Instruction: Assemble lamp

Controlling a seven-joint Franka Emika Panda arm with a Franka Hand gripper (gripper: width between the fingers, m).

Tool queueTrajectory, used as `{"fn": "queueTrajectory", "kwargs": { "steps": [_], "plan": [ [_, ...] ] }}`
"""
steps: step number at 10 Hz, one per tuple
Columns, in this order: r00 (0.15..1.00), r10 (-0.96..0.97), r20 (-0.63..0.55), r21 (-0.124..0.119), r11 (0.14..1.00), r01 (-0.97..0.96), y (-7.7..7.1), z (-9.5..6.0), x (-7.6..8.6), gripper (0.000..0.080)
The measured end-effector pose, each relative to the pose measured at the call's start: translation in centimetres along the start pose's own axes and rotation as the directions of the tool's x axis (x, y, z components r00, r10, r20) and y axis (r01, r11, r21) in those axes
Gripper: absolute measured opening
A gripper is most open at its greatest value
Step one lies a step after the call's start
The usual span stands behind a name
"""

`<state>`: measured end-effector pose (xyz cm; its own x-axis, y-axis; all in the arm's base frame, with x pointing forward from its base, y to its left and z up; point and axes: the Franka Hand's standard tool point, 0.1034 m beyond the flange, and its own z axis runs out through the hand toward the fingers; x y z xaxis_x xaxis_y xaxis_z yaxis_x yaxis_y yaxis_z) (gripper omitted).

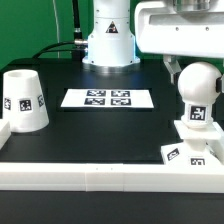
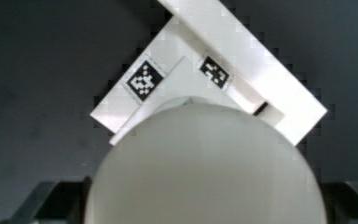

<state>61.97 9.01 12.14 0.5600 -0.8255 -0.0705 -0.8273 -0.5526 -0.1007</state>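
Exterior view alone shows the shade (image 1: 24, 100) and marker board (image 1: 108, 98)

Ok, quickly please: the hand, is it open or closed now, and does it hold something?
Hand: closed. It is down at the top of the bulb, and it grips the bulb.

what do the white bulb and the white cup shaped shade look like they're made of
The white round-topped bulb looks like opaque matte plastic: a smooth, even surface with soft shading and no sharp glints. The white tapered cup-like shade seems the same dull white plastic. Whether either is moulded or printed cannot be told. The black-and-white square tags on both look like flat printed stickers.
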Motion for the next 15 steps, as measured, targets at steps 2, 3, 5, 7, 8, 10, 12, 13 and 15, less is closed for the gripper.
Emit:
{"fn": "queueTrajectory", "kwargs": {
  "steps": [2, 3, 5, 7, 8, 10, 12, 13, 15],
  "plan": [
    [0.992, 0.125, 0.011, 0.011, 0.992, -0.125, -0.16, 0.02, -0.05, 0.0579],
    [0.986, 0.164, 0.018, 0.014, 0.986, -0.164, -0.16, 0.02, -0.04, 0.0579],
    [0.963, 0.268, 0.03, 0.016, 0.963, -0.268, -0.34, 0.05, -0.35, 0.0579],
    [0.982, 0.185, 0.029, 0.019, 0.982, -0.186, -0.37, 0.04, -0.4, 0.0684],
    [0.992, 0.126, 0.027, 0.022, 0.992, -0.127, -0.41, -0.08, -0.39, 0.0697],
    [0.997, -0.07, 0.02, 0.027, 0.997, 0.069, -0.32, -0.13, -0.14, 0.0698],
    [0.974, -0.224, 0.016, 0.029, 0.974, 0.224, -0.35, -0.07, -0.24, 0.0698],
    [0.955, -0.297, 0.014, 0.029, 0.955, 0.296, -0.33, -0.04, -0.23, 0.0698],
    [0.906, -0.423, 0.01, 0.031, 0.906, 0.422, -0.31, -0.01, -0.22, 0.0698]
  ]
}}
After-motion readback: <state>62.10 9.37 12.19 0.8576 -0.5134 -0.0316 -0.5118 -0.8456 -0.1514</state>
